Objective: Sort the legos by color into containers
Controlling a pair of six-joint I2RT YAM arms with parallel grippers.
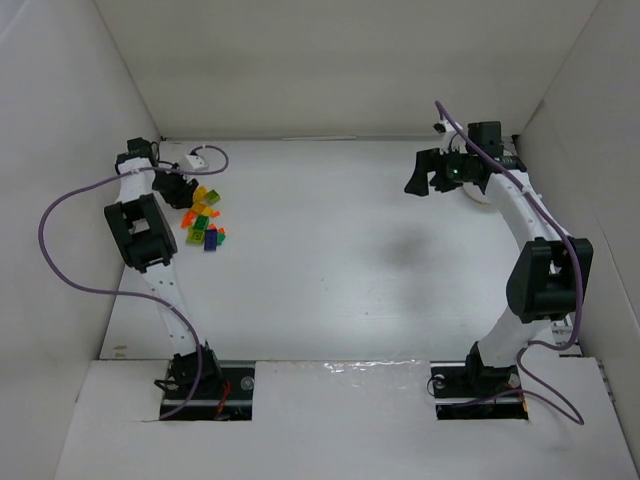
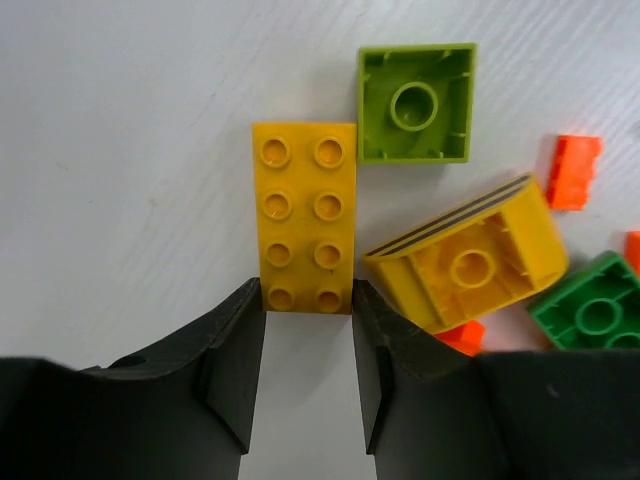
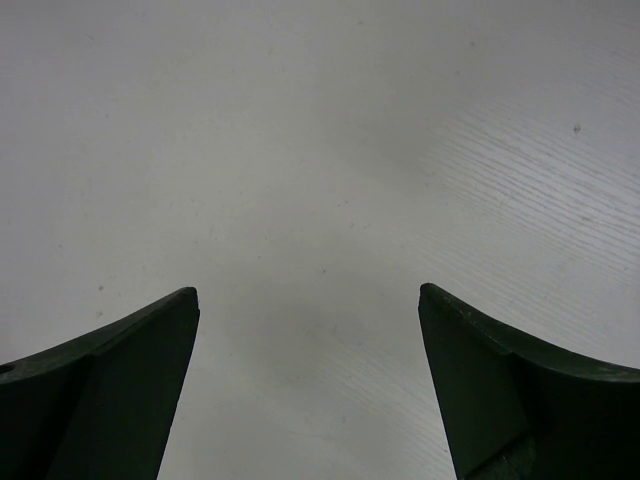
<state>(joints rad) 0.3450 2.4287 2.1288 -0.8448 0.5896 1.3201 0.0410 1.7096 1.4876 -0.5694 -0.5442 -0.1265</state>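
The legos [image 1: 203,222] lie in a small heap at the far left of the table. In the left wrist view, a long yellow brick [image 2: 304,215] lies studs up. My left gripper [image 2: 306,295] is shut on its near end, one fingertip against each long side. Beside it are an upturned light green brick [image 2: 415,103], an upturned yellow curved brick [image 2: 470,260], orange bricks [image 2: 573,170] and a darker green brick [image 2: 595,312]. At the far right, my right gripper [image 1: 425,175] stands open over bare table [image 3: 308,150]. The white container [image 1: 478,192] shows partly behind that arm.
White walls enclose the table on the left, back and right. The small white part [image 1: 195,155] with a purple cable [image 1: 60,215] is the camera on my left gripper. A dark blue brick [image 1: 211,240] marks the heap's near edge.
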